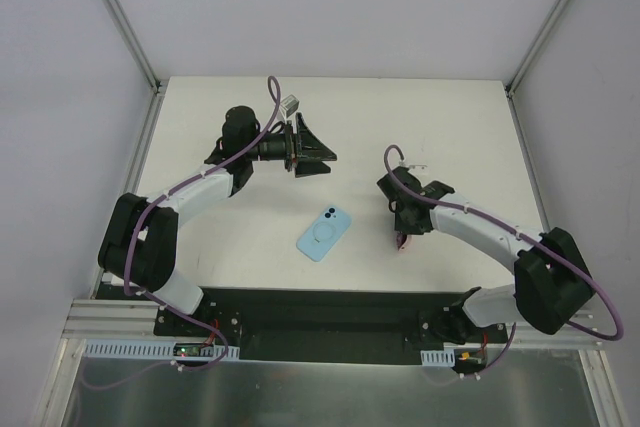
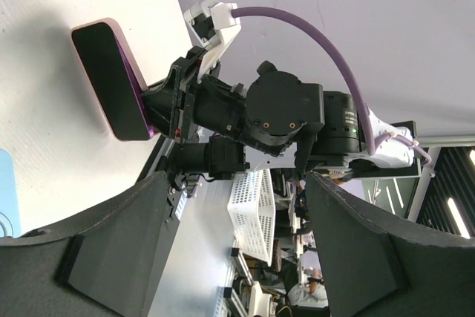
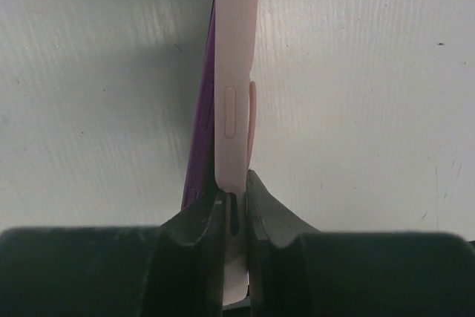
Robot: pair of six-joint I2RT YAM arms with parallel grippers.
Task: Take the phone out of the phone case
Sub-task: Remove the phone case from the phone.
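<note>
We're pinching the phone's pink case by its long edge in the right gripper (image 3: 234, 200), long axis running across the fingers (image 3: 194, 222), while the blue phone case (image 1: 324, 233) is lying flat, apparently with a phone in it, to its left, with the left gripper (image 1: 318, 150) hanging wide open beyond.

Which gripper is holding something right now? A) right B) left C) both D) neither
A: the right gripper is shut on the edge of the pink phone case, while the left gripper stands open with nothing between its fingers. The blue case lies on the table apart from both.
</note>
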